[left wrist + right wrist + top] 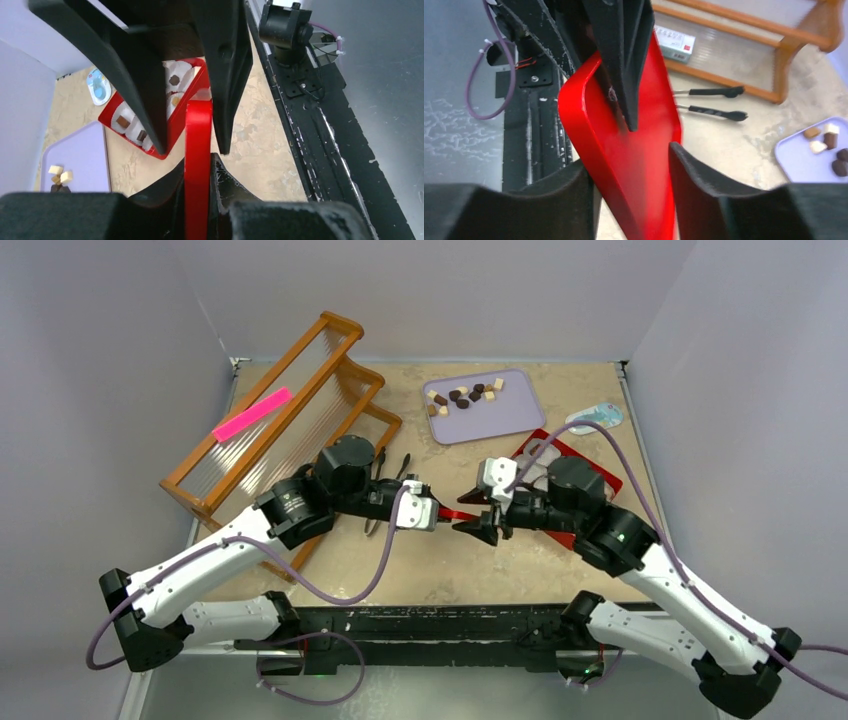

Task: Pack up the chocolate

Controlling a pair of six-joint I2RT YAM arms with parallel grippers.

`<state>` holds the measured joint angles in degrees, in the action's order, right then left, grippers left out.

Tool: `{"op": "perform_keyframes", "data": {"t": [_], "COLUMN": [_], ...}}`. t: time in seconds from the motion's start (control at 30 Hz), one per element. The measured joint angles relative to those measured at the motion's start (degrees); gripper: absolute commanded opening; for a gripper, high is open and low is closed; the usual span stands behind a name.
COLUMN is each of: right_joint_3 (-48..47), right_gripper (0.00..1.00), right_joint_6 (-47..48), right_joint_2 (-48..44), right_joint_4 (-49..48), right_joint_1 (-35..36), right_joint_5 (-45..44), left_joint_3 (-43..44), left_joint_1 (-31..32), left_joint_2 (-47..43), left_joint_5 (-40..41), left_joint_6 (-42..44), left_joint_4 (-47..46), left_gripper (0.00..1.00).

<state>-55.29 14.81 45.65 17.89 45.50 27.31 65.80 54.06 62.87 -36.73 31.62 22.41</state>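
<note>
**Red lid held on edge between both arms; most chocolate not yet packed**

The left gripper (436,514) is pressed together on the red lid (197,150) and holds it on edge above the middle of the table. The right gripper (478,527) faces it, its fingers spread astride the lid's far end. It is not pinching the lid, as far as the left wrist view shows.

Judged from this, the lid is being passed or regripped so that the arm nearer the box can seat it.

The chocolate (465,395) lies mostly loose on the lilac tray (515,425), at 12 o'clock from the grippers. A few pieces sit in white cups (182,67) inside the red box (176,125), between 2 and 3 o'clock (largely hidden under the right arm from above).

With pieces left on the tray, lidding now looks premature.
</note>
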Motion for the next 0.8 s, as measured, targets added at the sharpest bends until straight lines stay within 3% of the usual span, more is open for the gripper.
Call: {"op": "perform_keyframes", "data": {"t": [0.1,0.2,0.27,0.43,0.63,0.8], "right_joint_3": [-0.13,0.09,0.61,1.51,0.39,-5.73], "right_gripper": [0.18,0.0,0.0,0.0,0.0,0.0], "right_joint_6": [-0.76,-2.21,-3.91,-16.35,-24.55,-29.49], "right_joint_2": [2.67,2.75,2.21,4.0,7.96,10.97], "right_joint_4": [0.26,0.07,-0.87,-3.93,-3.54,-1.03], "right_joint_1": [0.24,0.57,0.79,0.26,-2.36,-12.44], "right_joint_5": [0.35,0.63,-0.94,-7.5,-17.42,-18.73], "left_joint_3": [-0.04,-0.11,-0.11,1.16,11.72,12.44], "left_joint_1": [-0.39,-1.01,-0.96,-0.35,-5.16,-11.74], "left_joint_2": [0.52,0.48,0.48,0.61,4.9,5.57], "left_joint_5": [0.26,2.16,4.02,19.28,32.57,31.82], "left_joint_6": [-1.84,-5.75,-8.79,-16.61,-28.7,-38.29], "left_joint_4": [-1.03,-3.3,-4.42,-8.57,-6.38,-5.97], "left_gripper": [0.04,0.29,0.43,0.66,0.77,0.77]}}
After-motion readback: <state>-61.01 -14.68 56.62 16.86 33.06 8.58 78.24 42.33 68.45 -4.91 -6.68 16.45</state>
